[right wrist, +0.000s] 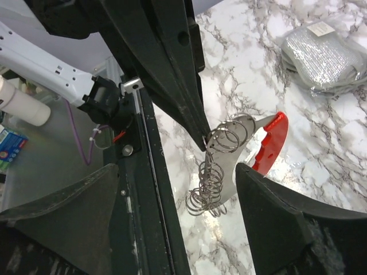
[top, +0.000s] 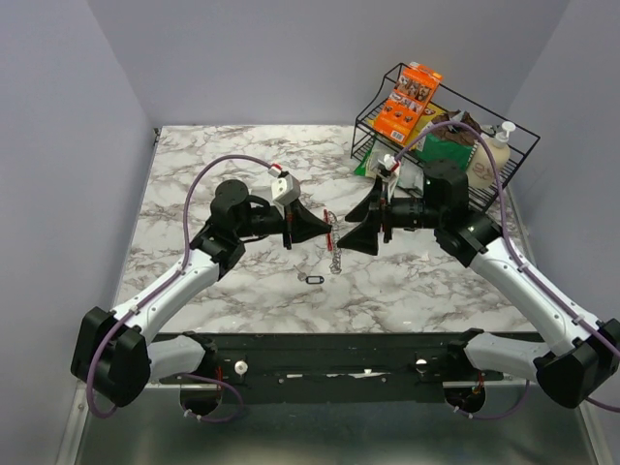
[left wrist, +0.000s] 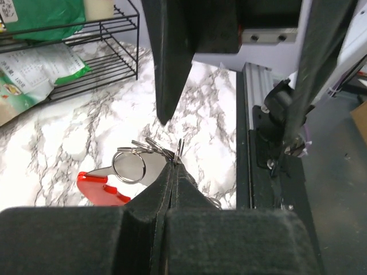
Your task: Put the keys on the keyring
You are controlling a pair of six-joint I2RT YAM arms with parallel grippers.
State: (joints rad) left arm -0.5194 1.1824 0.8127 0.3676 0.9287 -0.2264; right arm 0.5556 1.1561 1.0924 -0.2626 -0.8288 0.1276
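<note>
My left gripper point(top: 325, 231) is shut on the keyring point(top: 334, 240) and holds it above the table, its red strip up and a chain of silver rings hanging down. In the left wrist view the shut fingertips point(left wrist: 175, 163) pinch a ring, with the red strip point(left wrist: 100, 188) to the left. My right gripper point(top: 373, 229) is open and empty, its jaws just to the right of the hanging keyring point(right wrist: 221, 172) without touching it. The open right gripper point(right wrist: 178, 172) also shows in the right wrist view. The small dark-headed key point(top: 313, 279) lies on the marble table just below the grippers.
A black wire rack point(top: 513, 155) at the back right holds an orange box point(top: 409, 97), a green bag point(top: 448, 145) and a soap bottle point(top: 496, 150). A silver pouch point(right wrist: 327, 51) lies on the table. The black base rail point(top: 339, 354) runs along the near edge.
</note>
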